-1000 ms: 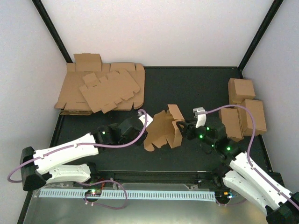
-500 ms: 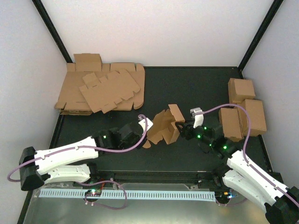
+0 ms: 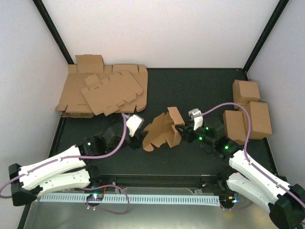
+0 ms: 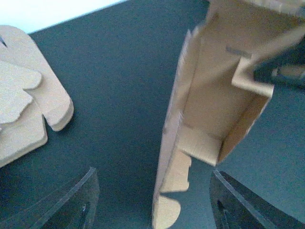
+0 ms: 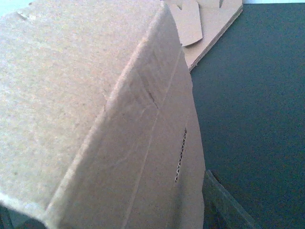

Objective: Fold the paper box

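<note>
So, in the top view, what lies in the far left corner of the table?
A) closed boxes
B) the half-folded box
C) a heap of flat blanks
C: the heap of flat brown blanks fills that corner, while the closed boxes stand at the right edge and the box is mid-table.

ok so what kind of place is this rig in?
Looks like a robot test cell for box folding: white walls enclose a dark table, a heap of flat cardboard blanks sits far left, finished boxes far right, a half-folded paper box mid-table.
</note>
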Action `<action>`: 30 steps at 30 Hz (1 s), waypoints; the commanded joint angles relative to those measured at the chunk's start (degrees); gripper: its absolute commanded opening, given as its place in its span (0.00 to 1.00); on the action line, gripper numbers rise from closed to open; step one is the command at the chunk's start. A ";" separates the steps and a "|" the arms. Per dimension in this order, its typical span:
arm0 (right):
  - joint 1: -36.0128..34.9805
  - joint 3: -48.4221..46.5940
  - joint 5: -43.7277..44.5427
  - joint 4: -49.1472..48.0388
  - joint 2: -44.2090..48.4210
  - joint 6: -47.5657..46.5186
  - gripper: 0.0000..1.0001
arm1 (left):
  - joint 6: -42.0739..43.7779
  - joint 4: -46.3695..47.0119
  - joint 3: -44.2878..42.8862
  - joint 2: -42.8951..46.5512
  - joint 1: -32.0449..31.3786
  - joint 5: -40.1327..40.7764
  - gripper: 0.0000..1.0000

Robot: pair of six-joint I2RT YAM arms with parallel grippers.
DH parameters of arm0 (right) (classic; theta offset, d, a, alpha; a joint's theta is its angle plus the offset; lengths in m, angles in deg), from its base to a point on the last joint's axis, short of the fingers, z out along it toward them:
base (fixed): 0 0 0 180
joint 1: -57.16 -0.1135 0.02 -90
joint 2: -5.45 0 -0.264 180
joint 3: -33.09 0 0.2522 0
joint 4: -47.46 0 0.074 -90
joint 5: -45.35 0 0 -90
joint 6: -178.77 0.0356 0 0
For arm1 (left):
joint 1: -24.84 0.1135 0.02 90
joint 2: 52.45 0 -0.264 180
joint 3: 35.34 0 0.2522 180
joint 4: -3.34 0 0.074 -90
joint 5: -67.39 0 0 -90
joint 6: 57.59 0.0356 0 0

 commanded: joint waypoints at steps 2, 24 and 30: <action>0.25 -2.49 -1.23 1.06 -1.31 -4.00 0.57 | -1.30 0.57 -6.49 2.76 7.52 -10.47 0.68; 0.15 -5.03 -3.72 1.00 -5.31 -5.81 0.57 | 2.51 5.63 -29.50 -39.78 34.96 -68.22 0.64; 0.19 -5.38 -3.73 1.00 -5.75 -5.81 0.57 | 5.21 1.64 -33.07 -45.46 34.84 -71.23 0.61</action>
